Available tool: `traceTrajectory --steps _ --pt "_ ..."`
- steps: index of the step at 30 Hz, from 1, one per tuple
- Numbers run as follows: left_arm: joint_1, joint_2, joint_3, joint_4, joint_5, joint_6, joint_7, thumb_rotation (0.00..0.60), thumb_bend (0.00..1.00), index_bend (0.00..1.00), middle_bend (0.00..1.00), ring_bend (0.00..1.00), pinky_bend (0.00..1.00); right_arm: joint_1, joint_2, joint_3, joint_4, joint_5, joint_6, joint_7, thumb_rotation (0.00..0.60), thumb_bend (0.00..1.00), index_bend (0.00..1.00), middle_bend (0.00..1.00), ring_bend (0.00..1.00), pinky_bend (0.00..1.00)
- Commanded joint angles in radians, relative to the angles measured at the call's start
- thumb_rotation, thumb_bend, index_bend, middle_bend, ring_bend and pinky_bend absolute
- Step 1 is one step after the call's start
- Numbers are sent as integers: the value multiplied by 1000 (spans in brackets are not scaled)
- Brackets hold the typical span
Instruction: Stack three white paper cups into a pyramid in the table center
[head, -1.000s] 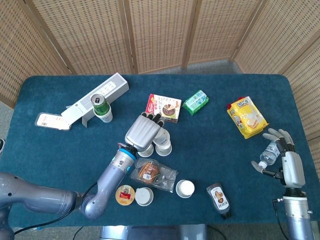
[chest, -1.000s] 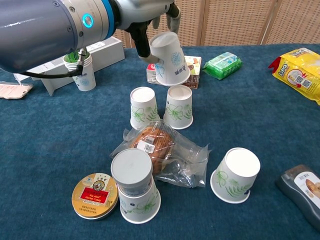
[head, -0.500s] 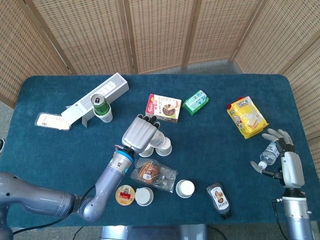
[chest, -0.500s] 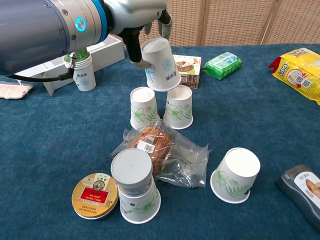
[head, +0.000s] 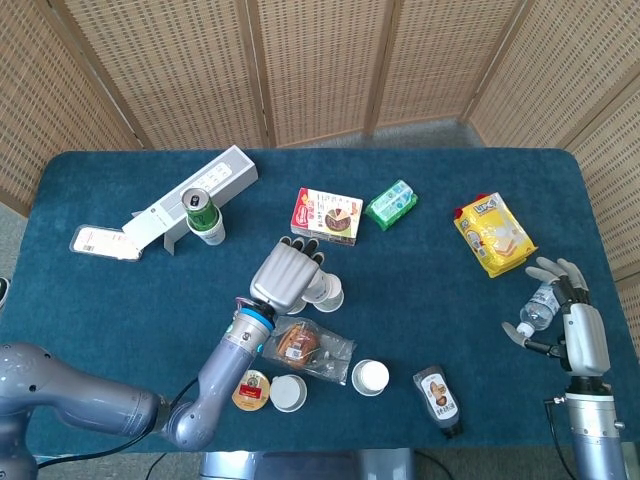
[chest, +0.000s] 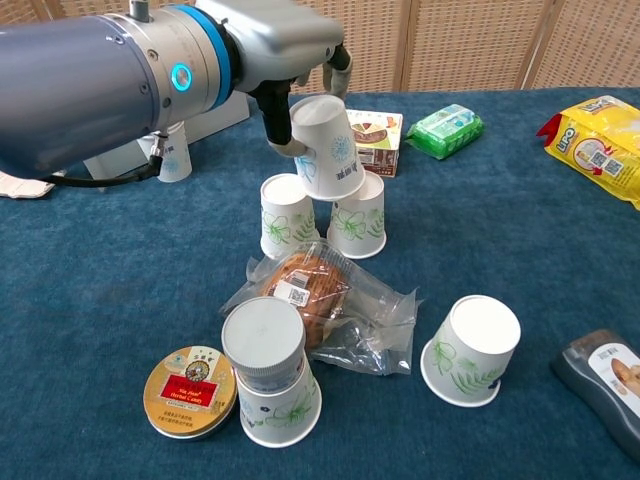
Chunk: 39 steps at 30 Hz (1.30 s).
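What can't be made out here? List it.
- Head view: the left hand covers the held cup and most of the base cups.
- Chest view: whether the held cup touches the base cups is unclear.
- Right hand: chest view omits it; its bottle is too small to read.

- From the head view, we see the left hand (head: 288, 276) covering the held cup and most of the cups beneath it.
- In the chest view, the yellow packet (chest: 600, 145) and dark sauce bottle (chest: 608, 385) are cut by the right edge.
- The green can (chest: 168, 155) sits mostly behind the left arm.
- The right hand (head: 565, 312) half hides a small water bottle (head: 538, 306).
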Motion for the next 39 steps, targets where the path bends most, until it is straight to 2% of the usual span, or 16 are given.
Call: traceTrajectory --steps 1,14,18,21,27,34,39 --pt "-2 -5 0 3 -4 8 5 600 318 396 273 307 439 1 -1 0 1 0 0 -2 600 31 240 181 0 1" --pt "-11 -32 -5 28 -18 9 3 600 318 389 265 305 438 1 -4 -1 -1 -2 1 -5 600 32 240 180 0 1" --pt "-17 -42 -4 36 -16 11 11 600 316 369 241 269 427 0 -1 0 -1 0 0 1 600 31 240 181 0 1" --pt "-21 -48 -4 37 -23 12 20 600 315 357 182 215 409 0 0 1 -1 0 0 6 600 32 240 181 0 1" --pt "-20 -46 0 33 -21 16 23 600 311 272 14 116 384 -1 2 1 -1 0 0 12 600 32 240 181 0 1" --pt "-8 -16 3 11 -12 15 10 600 311 158 0 50 368 -1 1 -1 -1 -3 0 7 600 32 240 181 0 1" --pt "5 18 7 -18 -11 12 -4 600 311 120 0 9 348 0 -1 -2 -1 -4 1 2 600 32 240 181 0 0"
